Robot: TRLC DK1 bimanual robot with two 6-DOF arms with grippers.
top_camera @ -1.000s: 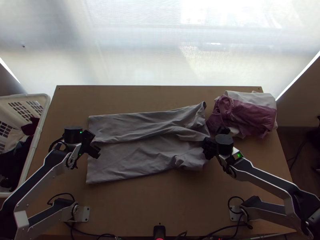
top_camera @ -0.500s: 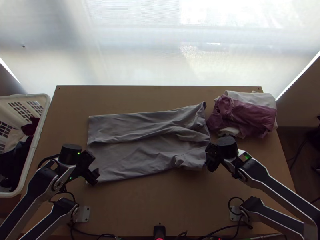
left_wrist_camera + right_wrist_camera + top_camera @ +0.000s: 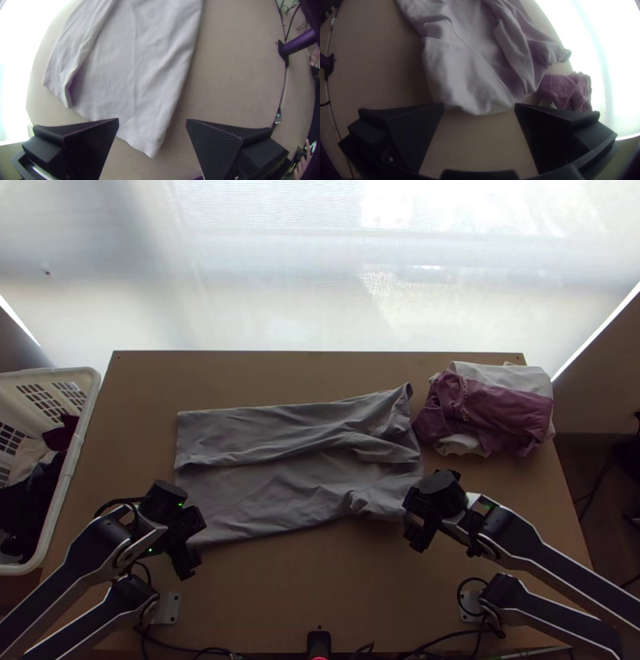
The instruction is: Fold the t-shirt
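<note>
While the t-shirt [image 3: 296,488] lies on the worktop [image 3: 312,580], 12 o'clock side folded inward, the left hand [image 3: 152,119] at its 7 o'clock and right hand [image 3: 479,105] at 5 gape wide, both empty! Looks like 1 lengthwise fold done; the 6 o'clock side and crosswise folding remain.

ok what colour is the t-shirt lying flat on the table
The t-shirt is plain light grey, seen best in the top view.

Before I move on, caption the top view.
Left hand and right hand, both open, near opposite ends of a grey shirt; pile of clothes at right.
</note>
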